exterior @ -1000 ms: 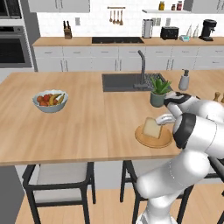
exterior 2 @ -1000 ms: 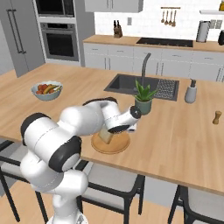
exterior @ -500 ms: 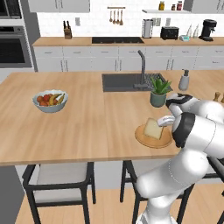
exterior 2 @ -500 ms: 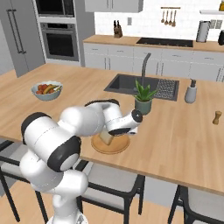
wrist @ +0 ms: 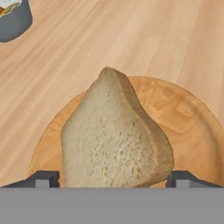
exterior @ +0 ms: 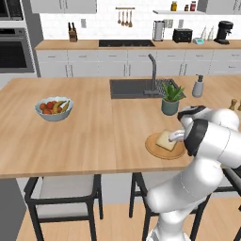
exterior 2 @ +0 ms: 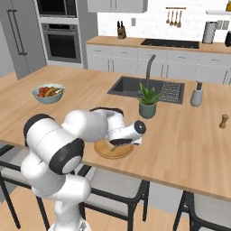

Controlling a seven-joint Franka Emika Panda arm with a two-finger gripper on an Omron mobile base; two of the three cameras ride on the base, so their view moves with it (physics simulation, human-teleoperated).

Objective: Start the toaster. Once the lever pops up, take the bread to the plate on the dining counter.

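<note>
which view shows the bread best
The hand view: the bread looms close between the gripper's spread fingertips, crumb and crust clear, over the plate. The left base view shows it small on the plate, beside the arm. In the right base view the arm hides most of it.

Tan bread (wrist: pixel 114 140) on wood plate (wrist: pixel 192 127), dining counter (exterior: pixel 94 136)

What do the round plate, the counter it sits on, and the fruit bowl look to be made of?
The plate looks like wood with a smooth matte finish: tan, with faint grain. The dining counter seems to be light wood planks, going by its long grain lines. The fruit bowl looks like glazed ceramic or plastic, plain and pale; it's too small to tell which.
</note>
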